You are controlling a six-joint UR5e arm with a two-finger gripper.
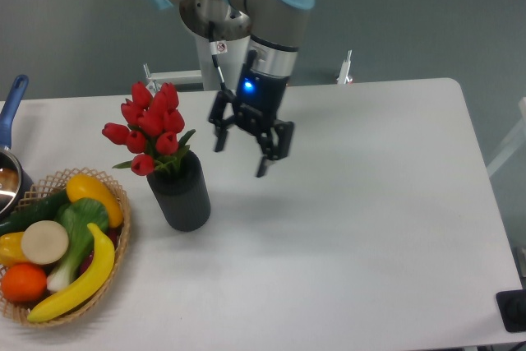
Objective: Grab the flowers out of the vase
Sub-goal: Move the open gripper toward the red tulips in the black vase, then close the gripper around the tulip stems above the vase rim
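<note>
Nearest you, at the lower left of the frame, the basket of fruit sits just beside the vase. If you push the vase leftward, it could tip into the basket. The flowers stand in the vase, leaning toward the upper left, so a straight drop may crush buds or miss the stems. Your pincer hangs released, grasping nothing, just right of the blooms and apart from them. A sideways sweep from there could knock the vase over. The counter offers bare room to the right and center; the robot's base crowds the far edge.
</note>
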